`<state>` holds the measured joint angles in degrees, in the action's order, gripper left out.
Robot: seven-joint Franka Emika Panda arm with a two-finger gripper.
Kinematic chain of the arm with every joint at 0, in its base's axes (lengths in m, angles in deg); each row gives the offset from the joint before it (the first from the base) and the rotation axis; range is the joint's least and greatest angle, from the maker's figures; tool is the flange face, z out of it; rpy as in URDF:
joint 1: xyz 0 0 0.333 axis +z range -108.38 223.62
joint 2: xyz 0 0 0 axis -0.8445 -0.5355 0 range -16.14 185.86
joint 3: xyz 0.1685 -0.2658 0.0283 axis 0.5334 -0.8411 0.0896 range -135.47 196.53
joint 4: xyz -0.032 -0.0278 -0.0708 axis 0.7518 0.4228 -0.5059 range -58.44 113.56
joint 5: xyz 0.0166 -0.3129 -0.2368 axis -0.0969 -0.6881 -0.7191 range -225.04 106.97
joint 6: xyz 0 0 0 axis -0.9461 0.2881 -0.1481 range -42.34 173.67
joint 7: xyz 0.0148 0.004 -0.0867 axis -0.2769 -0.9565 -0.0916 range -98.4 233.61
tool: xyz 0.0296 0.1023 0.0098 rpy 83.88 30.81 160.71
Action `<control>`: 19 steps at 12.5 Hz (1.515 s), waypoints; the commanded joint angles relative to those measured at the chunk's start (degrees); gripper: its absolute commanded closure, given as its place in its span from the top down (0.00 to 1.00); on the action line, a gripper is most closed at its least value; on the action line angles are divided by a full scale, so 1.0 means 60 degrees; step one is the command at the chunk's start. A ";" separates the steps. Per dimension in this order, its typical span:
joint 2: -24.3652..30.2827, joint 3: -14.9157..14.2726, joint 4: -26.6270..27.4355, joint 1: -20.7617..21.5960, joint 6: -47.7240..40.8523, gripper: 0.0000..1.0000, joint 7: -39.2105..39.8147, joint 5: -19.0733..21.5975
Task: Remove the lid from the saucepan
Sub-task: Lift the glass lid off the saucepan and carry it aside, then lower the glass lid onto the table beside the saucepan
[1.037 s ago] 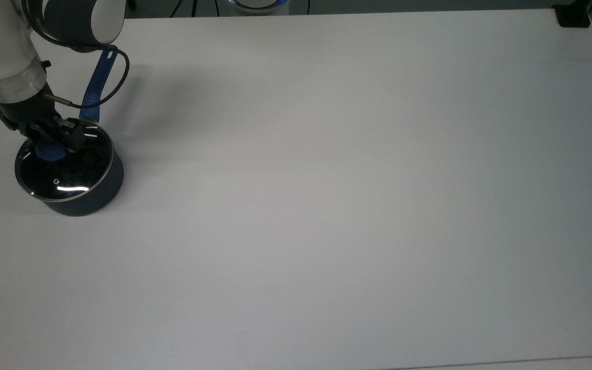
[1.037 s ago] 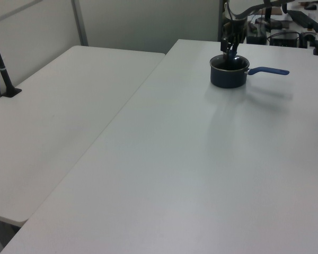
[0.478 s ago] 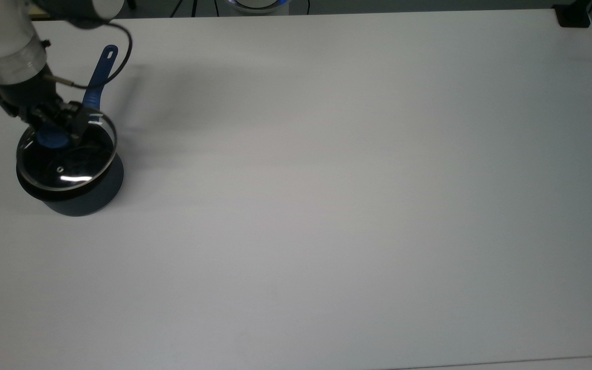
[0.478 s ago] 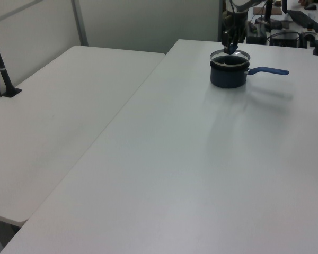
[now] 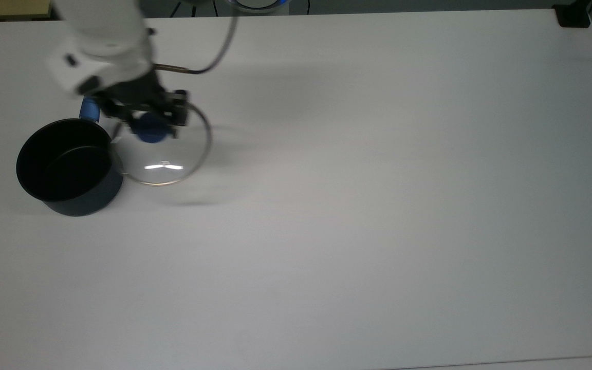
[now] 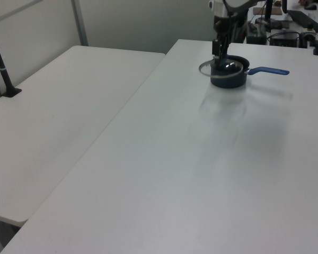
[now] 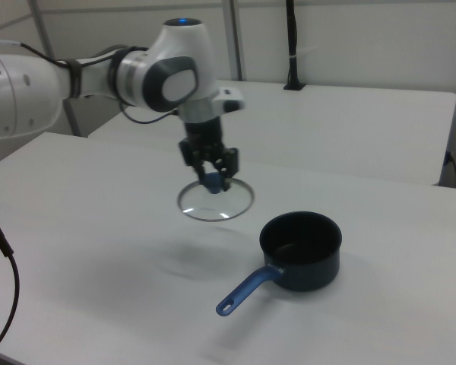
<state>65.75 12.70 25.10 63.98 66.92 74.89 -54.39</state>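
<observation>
One arm: white Panda, reaching in over the white table; a black cable loops off its wrist.
Gripper: fingers clamped on the lid's blue knob, one on either side of it, pointing down.
Lid: clear glass disc with thin steel rim, held up in the air, roughly level, clear of the pan. Its shadow falls on the tabletop below it in the right view.
Lid position: just to the top view's right of the saucepan; in the right view it hangs to the right view's left of the pan and higher than the pan's rim.
Saucepan: dark navy, black inside, uncovered, standing upright on the table near the top view's left edge.
Handle: long, blue, hole at its end; in the right view it points toward the camera and down-left. In the top view most of it sits behind the arm.
Left view: lid overlaps the pan on the left view's left side, gripper above it.
</observation>
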 commanded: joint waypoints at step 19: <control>-0.0785 0.0071 0.2227 0.2559 0.3169 0.61 -0.3323 -0.0350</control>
<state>60.76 13.15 38.55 78.88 85.34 56.95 -55.38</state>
